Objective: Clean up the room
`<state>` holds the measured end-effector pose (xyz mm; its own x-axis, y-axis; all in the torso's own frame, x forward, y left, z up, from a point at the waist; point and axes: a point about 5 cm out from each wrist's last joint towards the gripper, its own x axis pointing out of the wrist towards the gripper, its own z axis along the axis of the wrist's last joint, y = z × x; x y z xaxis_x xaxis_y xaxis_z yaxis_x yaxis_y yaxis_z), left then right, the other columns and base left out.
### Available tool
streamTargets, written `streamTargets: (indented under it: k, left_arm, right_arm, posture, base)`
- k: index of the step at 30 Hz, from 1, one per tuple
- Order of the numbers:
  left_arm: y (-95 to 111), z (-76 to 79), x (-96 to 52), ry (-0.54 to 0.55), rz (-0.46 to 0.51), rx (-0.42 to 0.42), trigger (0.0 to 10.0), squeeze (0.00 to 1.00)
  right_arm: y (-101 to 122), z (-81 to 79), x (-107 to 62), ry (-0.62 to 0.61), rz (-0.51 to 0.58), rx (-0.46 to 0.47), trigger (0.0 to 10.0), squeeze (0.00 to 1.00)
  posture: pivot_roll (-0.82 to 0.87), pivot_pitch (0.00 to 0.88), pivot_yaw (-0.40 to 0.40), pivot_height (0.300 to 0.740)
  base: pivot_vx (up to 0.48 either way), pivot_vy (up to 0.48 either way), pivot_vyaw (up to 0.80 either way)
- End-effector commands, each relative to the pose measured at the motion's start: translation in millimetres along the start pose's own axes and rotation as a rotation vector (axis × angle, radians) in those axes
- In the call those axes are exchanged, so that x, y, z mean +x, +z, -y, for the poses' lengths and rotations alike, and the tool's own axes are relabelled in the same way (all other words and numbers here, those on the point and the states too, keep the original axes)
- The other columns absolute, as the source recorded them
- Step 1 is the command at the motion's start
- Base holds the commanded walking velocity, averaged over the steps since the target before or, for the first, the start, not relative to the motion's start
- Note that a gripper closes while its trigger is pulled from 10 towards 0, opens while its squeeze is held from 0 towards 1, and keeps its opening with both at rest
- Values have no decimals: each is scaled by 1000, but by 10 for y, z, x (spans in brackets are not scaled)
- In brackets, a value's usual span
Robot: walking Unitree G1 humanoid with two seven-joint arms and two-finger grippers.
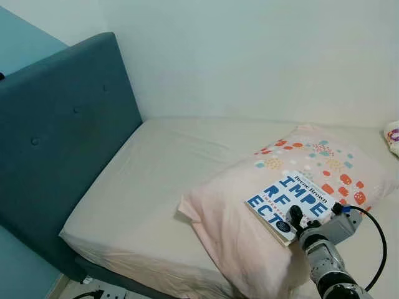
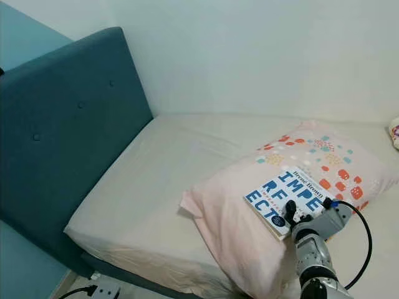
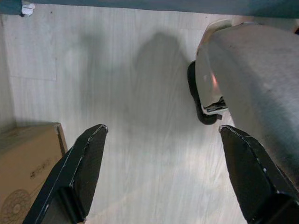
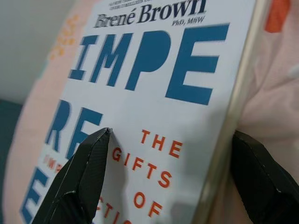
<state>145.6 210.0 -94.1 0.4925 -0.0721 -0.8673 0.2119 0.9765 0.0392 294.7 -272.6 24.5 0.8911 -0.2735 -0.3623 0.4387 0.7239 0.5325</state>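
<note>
A white book point(image 1: 288, 200) with big blue letters lies face up on a pink dotted pillow point(image 1: 227, 218) on the bed. My right gripper point(image 1: 303, 220) is at the book's near end and stands open. In the right wrist view point(image 4: 171, 135) one finger hovers over the cover point(image 4: 154, 88). The other finger is past the book's edge, above the pillowcase point(image 4: 275, 107). My left gripper point(image 3: 163, 129) hangs open over the pale floor with nothing between its fingers.
The cream mattress point(image 1: 143, 187) runs left to a teal padded headboard point(image 1: 56, 137) and back to a white wall. A patterned item point(image 1: 393, 137) lies at the far right. A part of my left arm shows over the floor by the bed. A cardboard box point(image 3: 28, 163) is near my left arm.
</note>
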Motion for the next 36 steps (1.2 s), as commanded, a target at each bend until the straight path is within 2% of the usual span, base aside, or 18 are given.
streamTargets:
  k: [1, 8, 9, 10, 11, 18, 19, 20, 21, 24, 25, 27, 28, 31, 33, 34, 35, 36]
  left_arm:
    - [-55, -119, -40, 23, -15, 20, 10000, 0]
    - [-71, -146, -51, 30, -18, 21, 10000, 0]
    - [-72, -146, -51, 30, -18, 21, 10000, 0]
    - [-72, -144, -51, 29, -18, 21, 10000, 0]
    - [-71, -140, -49, 29, -18, 21, 10000, 0]
    - [-60, -124, -43, 24, -16, 23, 10000, 0]
    - [-54, -121, -40, 23, -15, 24, 10000, 0]
    - [-54, -121, -40, 23, -15, 24, 10000, 0]
    - [-47, -118, -38, 23, -14, 24, 10000, 0]
    - [-37, -113, -33, 23, -13, 23, 10000, 0]
    - [-25, -106, -29, 23, -12, 22, 10000, 0]
    - [-13, -97, -23, 23, -10, 21, 10000, 0]
    - [-3, -89, -19, 22, -8, 20, 10000, 0]
    - [7, -80, -14, 21, -6, 19, 10000, 0]
    - [31, -59, -3, 19, -3, 18, 10000, 0]
    - [31, -59, -3, 19, -3, 18, 10000, 0]
    - [44, -46, 3, 17, -2, 19, 10000, 0]
    - [63, -32, 11, 16, 0, 19, 10000, 0]
  right_arm:
    - [-58, -124, 22, 48, -22, 37, 10000, 0]
    - [-88, -186, 32, 62, -33, 40, 10000, 0]
    - [-91, -196, 32, 69, -29, 53, 5216, 0]
    - [-91, -204, 32, 76, -24, 63, 3294, 0]
    - [-90, -210, 32, 84, -19, 73, 0, 0]
    - [-89, -231, 32, 106, -12, 87, 0, 0]
    - [-90, -234, 32, 109, -10, 89, 1137, 0]
    - [-90, -234, 32, 109, -10, 89, 1137, 0]
    - [-92, -236, 30, 111, -7, 92, 1804, 0]
    - [-94, -238, 28, 113, -3, 92, 1882, 0]
    - [-90, -237, 27, 113, 3, 92, 3059, 0]
    - [-78, -239, 27, 116, 14, 90, 3216, 0]
    - [-69, -243, 27, 118, 22, 86, 4039, 0]
    - [-68, -251, 27, 122, 25, 74, 4039, 0]
    - [-153, -369, 9, 221, 2, 24, 4902, 0]
    - [-153, -369, 9, 221, 2, 24, 4902, 0]
    - [-238, -469, -18, 313, -22, -4, 5765, 0]
    - [-327, -594, -62, 439, -44, -23, 8275, 0]
  posture:
    - [-67, 0, 100, 641]
    - [-65, 0, 96, 641]
    - [-65, 0, 95, 641]
    - [-65, 0, 95, 641]
    - [-65, 0, 95, 641]
    - [-68, 0, 93, 641]
    - [-75, 0, 95, 641]
    - [-75, 0, 95, 641]
    - [-78, 0, 95, 641]
    - [-83, 0, 94, 641]
    - [-87, 0, 92, 641]
    - [-90, 0, 90, 641]
    - [-93, 0, 89, 641]
    - [-98, 0, 88, 641]
    - [-119, 0, 88, 641]
    - [-119, 0, 88, 641]
    - [-123, 0, 88, 641]
    - [-132, 0, 88, 641]
  base:
    - [0, 0, 0]
    - [0, 0, 0]
    - [0, 0, 0]
    - [0, 0, 0]
    - [0, 0, 0]
    - [0, 0, 0]
    - [0, 0, 0]
    - [0, 0, 0]
    - [0, 0, 0]
    - [0, 0, 0]
    - [0, 0, 0]
    - [0, 0, 0]
    - [0, 0, 0]
    - [0, 0, 0]
    - [0, 0, 0]
    - [0, 0, 0]
    - [0, 0, 0]
    - [0, 0, 0]
